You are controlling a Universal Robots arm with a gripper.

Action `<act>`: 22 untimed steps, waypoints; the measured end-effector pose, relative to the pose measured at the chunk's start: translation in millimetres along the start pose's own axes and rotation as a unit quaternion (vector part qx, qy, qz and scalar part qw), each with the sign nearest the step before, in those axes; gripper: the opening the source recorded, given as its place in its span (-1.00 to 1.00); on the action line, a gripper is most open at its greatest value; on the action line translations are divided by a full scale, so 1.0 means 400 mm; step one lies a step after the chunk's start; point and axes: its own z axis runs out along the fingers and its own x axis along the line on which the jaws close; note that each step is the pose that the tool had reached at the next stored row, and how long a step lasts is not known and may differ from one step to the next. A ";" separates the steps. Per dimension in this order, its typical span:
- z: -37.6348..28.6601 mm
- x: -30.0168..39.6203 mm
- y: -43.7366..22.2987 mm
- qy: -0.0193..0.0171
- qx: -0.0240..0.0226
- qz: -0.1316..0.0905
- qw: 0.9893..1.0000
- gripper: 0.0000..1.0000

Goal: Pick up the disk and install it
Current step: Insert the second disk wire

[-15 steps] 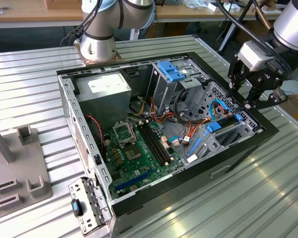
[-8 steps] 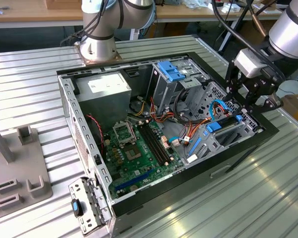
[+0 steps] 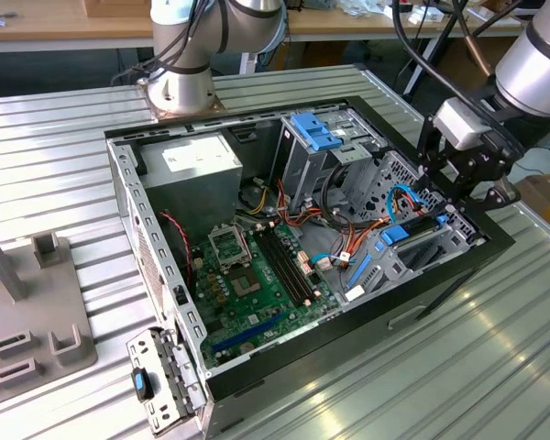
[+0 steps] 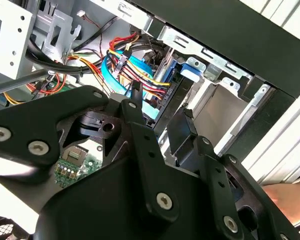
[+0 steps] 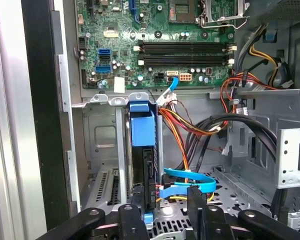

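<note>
One arm, one gripper point(image 3: 463, 170), hanging over the corner of the open case point(image 3: 440, 275) at the exterior view's right. One disk point(image 5: 142, 150), and it stands on edge in its slot down in the case floor, blue carrier end up, near the case wall. In the first wrist view the two black fingers point(image 5: 197, 205) sit on either side of the disk's lower end, jaws set apart, the gap wider than the disk; whether either pad touches it, I cannot tell. Two flat blue cables point(image 5: 187, 181) run right between the fingers, just beside the disk. A bundle of red, orange and yellow wires point(image 5: 190, 127) crowds that same side. One motherboard point(image 3: 257, 270) lies flat across the case floor, one grey power supply point(image 3: 188, 179) sits in the far corner, one upright bay with a blue latch point(image 3: 313, 133) on top. Outside, a grey fixture point(image 3: 27, 312) rests on the ribbed table point(image 3: 495, 348).
</note>
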 end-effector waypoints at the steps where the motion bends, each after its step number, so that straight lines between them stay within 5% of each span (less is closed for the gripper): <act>1: 0.000 0.000 0.003 -0.001 0.000 0.000 1.000 -0.06; 3: -0.001 0.001 0.013 -0.002 0.001 0.000 1.000 -0.06; 8: 0.012 0.002 0.009 -0.007 0.001 0.001 1.000 -0.06; 15: 0.019 0.002 0.010 -0.007 0.001 0.001 1.000 -0.06; 17: 0.019 0.002 0.010 -0.007 0.001 0.001 1.000 -0.22; 18: 0.019 0.002 0.010 -0.007 0.001 0.001 1.000 -0.47; 22: 0.019 0.002 0.010 -0.007 0.001 0.001 1.000 -0.60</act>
